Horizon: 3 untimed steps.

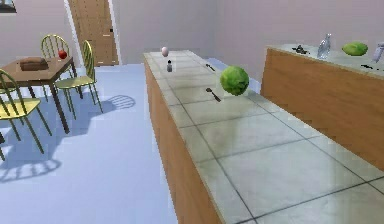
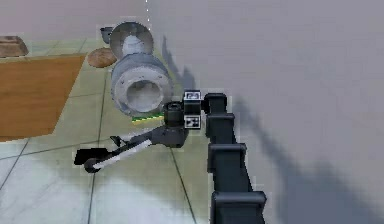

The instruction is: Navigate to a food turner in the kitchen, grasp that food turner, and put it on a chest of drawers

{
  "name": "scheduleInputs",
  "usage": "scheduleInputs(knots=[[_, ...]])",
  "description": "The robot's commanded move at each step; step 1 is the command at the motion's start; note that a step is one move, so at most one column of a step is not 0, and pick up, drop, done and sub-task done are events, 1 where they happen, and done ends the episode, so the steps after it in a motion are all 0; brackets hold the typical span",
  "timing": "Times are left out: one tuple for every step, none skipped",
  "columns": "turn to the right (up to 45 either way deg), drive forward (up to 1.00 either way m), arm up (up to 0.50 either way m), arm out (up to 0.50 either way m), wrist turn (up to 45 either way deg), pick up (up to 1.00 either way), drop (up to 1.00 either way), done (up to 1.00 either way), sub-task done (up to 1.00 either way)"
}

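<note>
While lettuce [image 1: 235,80] ahead on countertop [image 1: 270,165], sideward fingers [image 2: 135,147] near appliance [image 2: 135,90].

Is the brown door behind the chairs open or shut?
Shut. The wooden door sits flat in its frame, with no gap showing along its edges.

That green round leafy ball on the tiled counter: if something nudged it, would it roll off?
The green round leafy ball would probably roll if nudged: it looks near-spherical, and the pale tiled countertop seems flat and smooth. Its mottled surface suggests a lettuce or cabbage, so likely light for its bulk and slightly yielding, not brittle.
</note>
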Motion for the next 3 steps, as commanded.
scheduleInputs(knots=[[0.0, 0.00, 0.06, 0.00, 0.0, 0.00, 0.00, 0.00, 0.00], [0.0, 0.00, 0.00, 0.00, -45.0, 0.00, 0.00, 0.00, 0.00], [0.0, 0.00, 0.00, 0.00, -9.0, 0.00, 0.00, 0.00, 0.00]])
